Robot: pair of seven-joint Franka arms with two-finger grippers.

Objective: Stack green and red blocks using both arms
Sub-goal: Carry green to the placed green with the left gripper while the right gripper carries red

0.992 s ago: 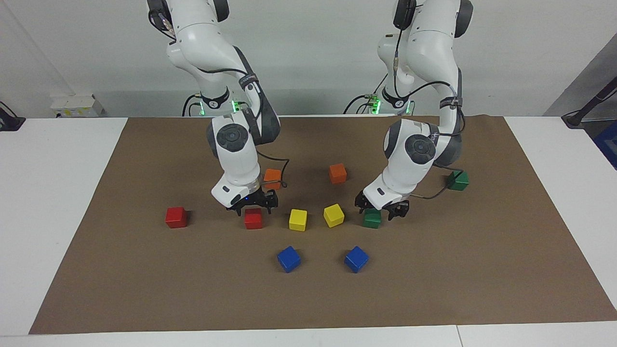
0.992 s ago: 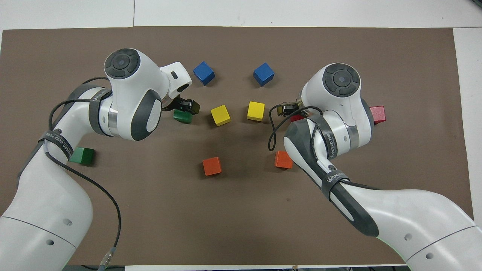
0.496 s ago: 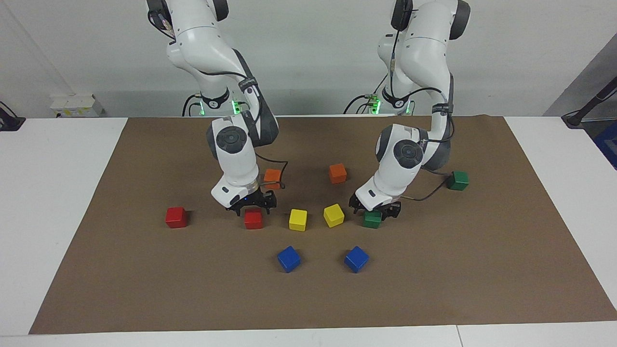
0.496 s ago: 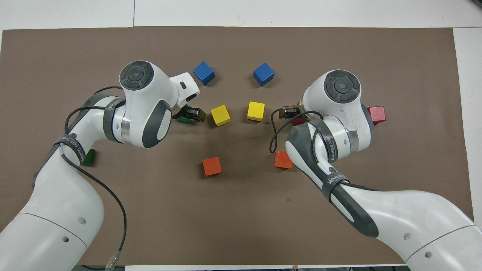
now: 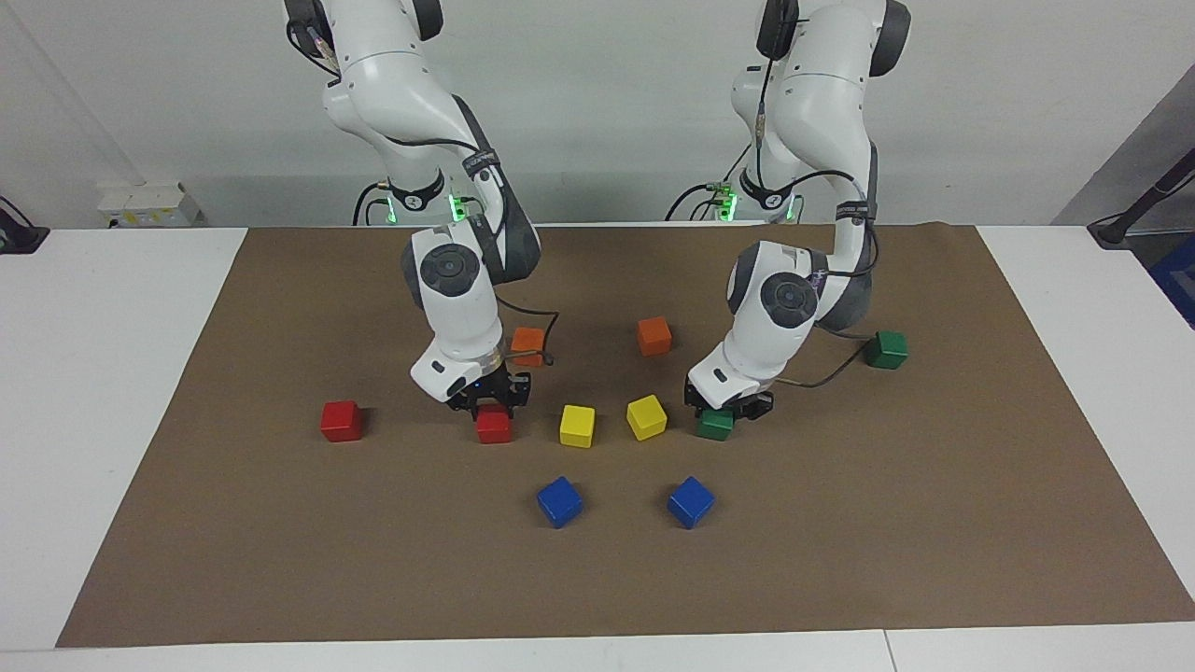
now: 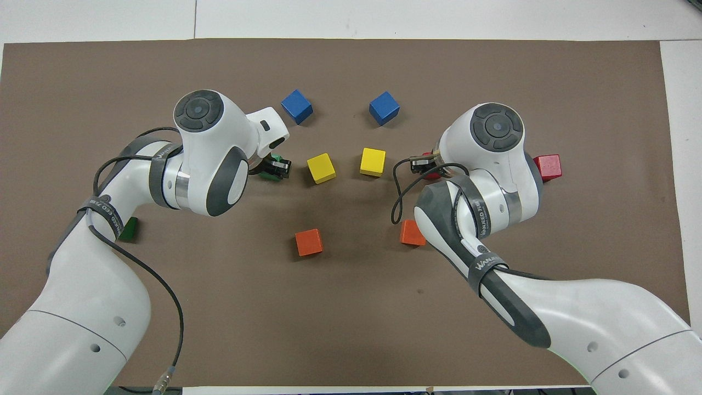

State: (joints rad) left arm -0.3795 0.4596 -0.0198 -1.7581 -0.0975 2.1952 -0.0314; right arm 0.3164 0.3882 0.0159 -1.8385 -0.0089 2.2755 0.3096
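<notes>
**Op A:** I've got the left hand (image 5: 726, 412) down on a green block (image 5: 714, 426), closed on it from above. That block sits on the brown mat (image 5: 280, 523), just beside a yellow block (image 5: 646, 416) and toward the left arm's end of the tabletop (image 5: 103, 373).

**Op B:** And the right?

**Op A:** Right hand (image 5: 490, 403) is clamped on a red block (image 5: 493, 425), also resting on the mat, beside the other yellow block (image 5: 577, 426). From overhead I see only a sliver of that red block (image 6: 430, 174) under the wrist; the green one (image 6: 271, 169) shows between the left hand's fingers (image 6: 283, 167).

**Op B:** Where are the other two?

**Op A:** Second red block (image 5: 341, 420) lies alone toward the right arm's end of the tabletop, level with the gripped one and well apart from it. Second green block (image 5: 886, 349) is nearer the robots than the gripped green one, toward the left arm's end; from overhead the left arm hides most of it.

**Op B:** Anything else on the mat?

**Op A:** Two orange blocks nearer the robots, one (image 5: 654, 335) in the open, one (image 5: 528, 343) partly hidden by the right arm. Two blue blocks (image 5: 559, 501) (image 5: 691, 501) lie farthest from the robots. Nothing is stacked; every block I see is on the mat.
</notes>
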